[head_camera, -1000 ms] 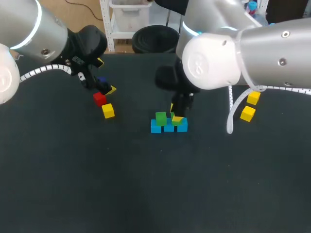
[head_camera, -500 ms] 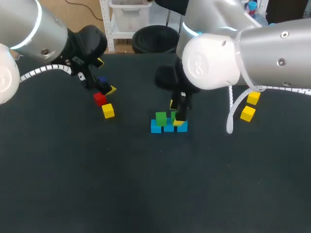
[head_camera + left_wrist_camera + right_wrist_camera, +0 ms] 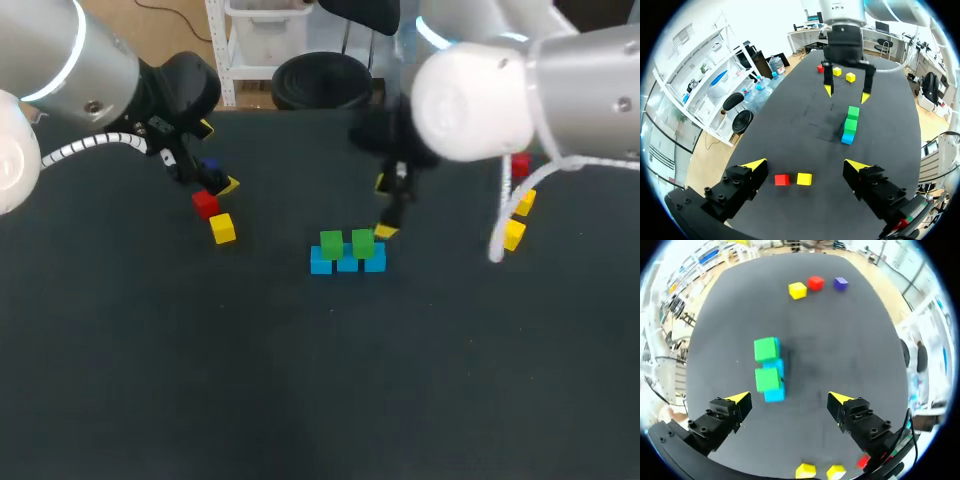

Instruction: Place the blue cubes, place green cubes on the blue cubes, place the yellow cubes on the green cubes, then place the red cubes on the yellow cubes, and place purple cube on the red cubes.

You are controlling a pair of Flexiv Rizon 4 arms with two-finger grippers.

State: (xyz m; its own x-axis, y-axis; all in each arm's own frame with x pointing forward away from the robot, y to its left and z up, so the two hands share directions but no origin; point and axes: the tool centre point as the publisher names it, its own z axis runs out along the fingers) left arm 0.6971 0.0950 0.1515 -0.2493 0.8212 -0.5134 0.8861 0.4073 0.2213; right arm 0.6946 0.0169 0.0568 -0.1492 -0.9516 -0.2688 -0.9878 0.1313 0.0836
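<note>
— Presently, what lies around the stack, and what stands in the way?
— On the table (image 3: 300, 380), a red cube (image 3: 205, 204) and a yellow cube (image 3: 223, 228) sit side by side toward the left edge, with a purple cube (image 3: 841, 283) just beside the red one. Two yellow cubes (image 3: 514, 234) and a second red cube (image 3: 519, 165) lie near the right edge, well apart from the stack. The right arm's white cable (image 3: 497, 235) crosses in front of those.
— And the task's cubes relative to the fingers?
— Three blue cubes (image 3: 347, 262) stand in a row mid-table, with two green cubes (image 3: 331, 243) on top. The right gripper (image 3: 790, 397) hangs just beyond the row's right end, fingers spread wide, gripping nothing; the cubes lie ahead of it, untouched. The left gripper (image 3: 805, 165) is equally wide open and empty, above the red and yellow pair.
</note>
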